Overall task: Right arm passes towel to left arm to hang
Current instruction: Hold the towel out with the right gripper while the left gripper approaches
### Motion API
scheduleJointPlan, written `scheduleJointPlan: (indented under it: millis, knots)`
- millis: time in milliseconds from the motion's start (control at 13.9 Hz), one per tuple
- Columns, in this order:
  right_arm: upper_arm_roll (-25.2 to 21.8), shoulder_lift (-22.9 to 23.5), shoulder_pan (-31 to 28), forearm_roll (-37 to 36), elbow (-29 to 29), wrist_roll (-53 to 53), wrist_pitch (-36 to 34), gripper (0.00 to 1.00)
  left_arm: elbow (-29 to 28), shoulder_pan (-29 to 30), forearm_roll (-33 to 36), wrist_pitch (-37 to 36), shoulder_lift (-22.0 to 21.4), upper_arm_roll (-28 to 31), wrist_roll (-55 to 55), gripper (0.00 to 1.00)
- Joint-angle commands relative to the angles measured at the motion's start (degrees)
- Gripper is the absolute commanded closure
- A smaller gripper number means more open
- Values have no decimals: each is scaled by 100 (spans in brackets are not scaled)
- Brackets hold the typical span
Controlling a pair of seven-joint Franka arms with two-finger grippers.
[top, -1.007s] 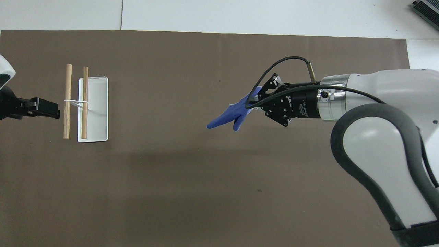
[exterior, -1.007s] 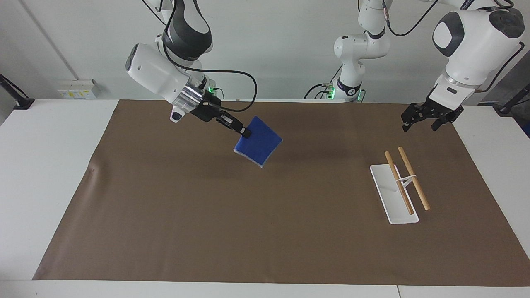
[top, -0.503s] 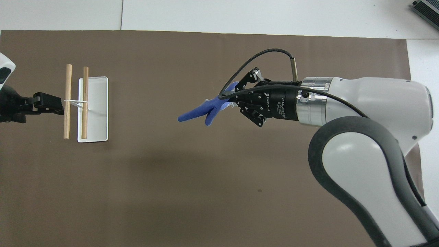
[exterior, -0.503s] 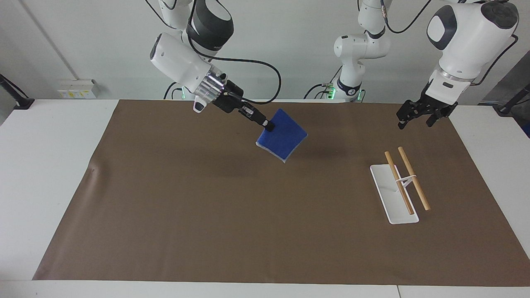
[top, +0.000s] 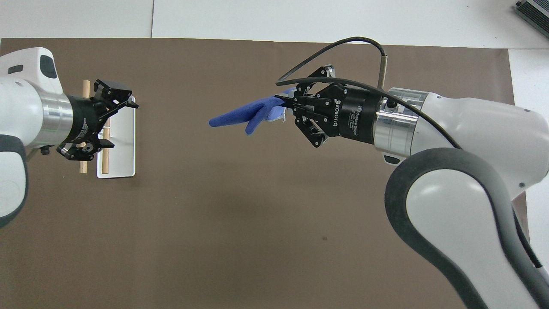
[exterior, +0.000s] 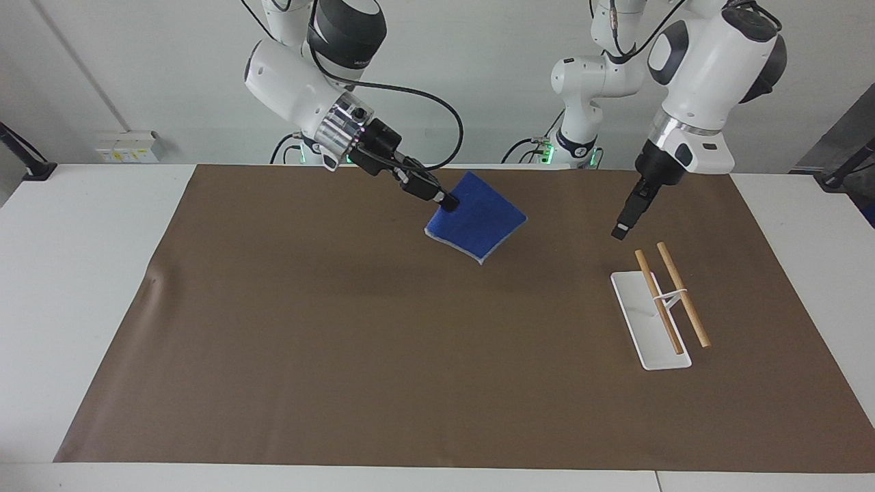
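The royal-blue towel [exterior: 478, 217] hangs in the air over the middle of the brown mat, pinched at one corner by my right gripper [exterior: 449, 201], which is shut on it. In the overhead view the towel [top: 240, 115] sticks out edge-on from the right gripper [top: 286, 103] toward the left arm's end. My left gripper [exterior: 621, 231] is up in the air, open and empty, and points nearly straight down, with a wide gap between it and the towel. In the overhead view the left gripper [top: 121, 123] is over the rack.
A white tray with two wooden bars [exterior: 660, 304] stands on the brown mat [exterior: 342, 342] toward the left arm's end; it also shows in the overhead view [top: 124, 159]. White tabletop [exterior: 82, 273] surrounds the mat.
The right arm has carried the towel higher and toward the left arm's end. The left arm has swung in over the rack and turned its gripper.
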Motion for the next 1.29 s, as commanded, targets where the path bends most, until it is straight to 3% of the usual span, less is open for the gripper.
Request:
scheduleJointPlan:
  millis: [0, 144, 432, 647, 935, 1223]
  knots:
    - [68, 21, 47, 149, -65, 178, 205, 100, -348, -50, -79, 644, -253, -300, -1730, 0]
    - [68, 39, 127, 149, -109, 204, 257, 100, -348, -50, -297, 724, -253, -494, -2129, 0]
    - [77, 276, 557, 166, -100, 441, 1056, 100, -374, -50, -598, 1040, -253, -706, -2874, 0]
    - [77, 285, 566, 359, -109, 415, 1066, 100, -523, -50, -598, 1102, -288, -890, -3465, 0]
    - [77, 285, 566, 368, -109, 398, 1066, 100, -962, -50, -606, 1567, -447, -1075, -3519, 0]
    - [77, 294, 566, 368, -100, 380, 1075, 100, -989, -50, -607, 1586, -456, -1155, -3589, 0]
